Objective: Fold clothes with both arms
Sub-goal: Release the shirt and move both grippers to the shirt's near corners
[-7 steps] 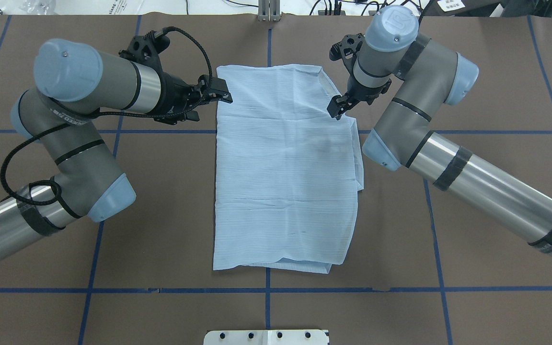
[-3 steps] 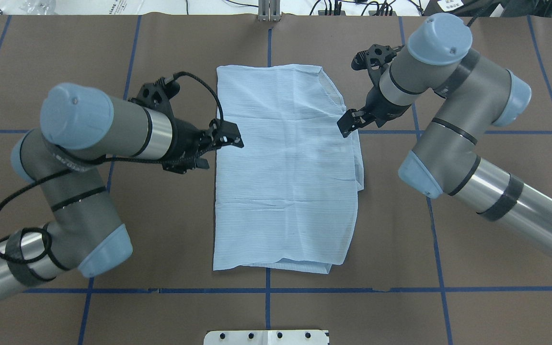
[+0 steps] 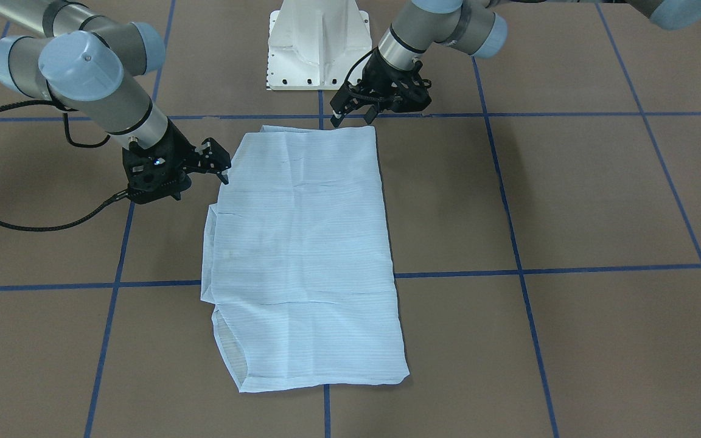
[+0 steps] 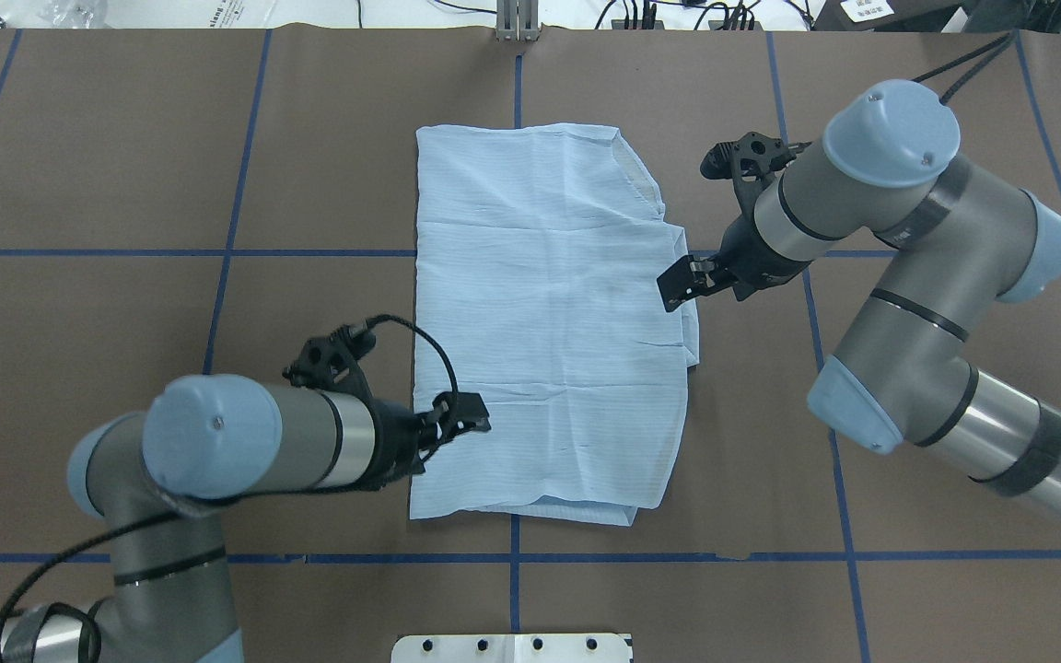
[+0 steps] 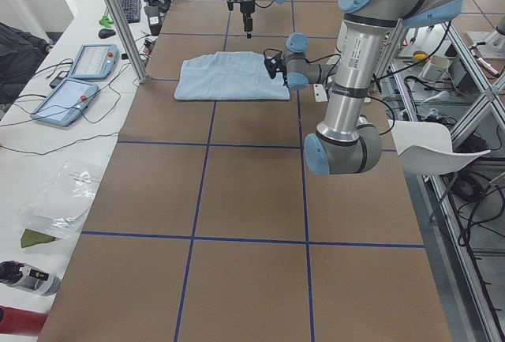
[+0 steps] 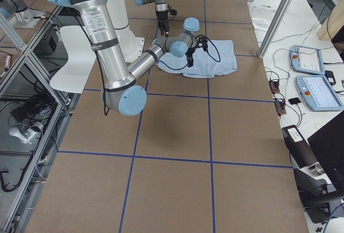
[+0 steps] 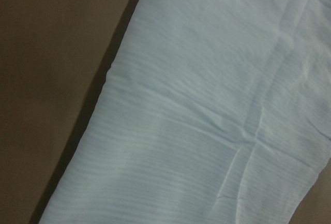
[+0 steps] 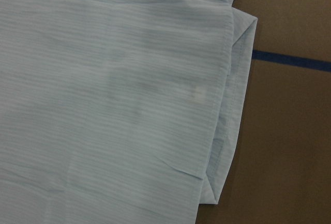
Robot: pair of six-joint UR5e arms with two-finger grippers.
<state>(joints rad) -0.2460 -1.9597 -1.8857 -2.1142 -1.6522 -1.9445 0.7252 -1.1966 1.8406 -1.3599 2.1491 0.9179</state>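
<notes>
Shirt (image 4: 549, 322) lies flat at the middle of the brown desk (image 4: 79, 138), folded into a long rectangle, with an under-layer peeking out along its right edge. Blue tape lines (image 4: 125, 252) cross the desk. The left pincer (image 4: 468, 422) hangs over the shirt's left edge, near the corner closest to the robot, fingers apart and gripping nothing. The right pincer (image 4: 678, 287) hangs over the right edge about halfway along, fingers also apart and empty.
</notes>
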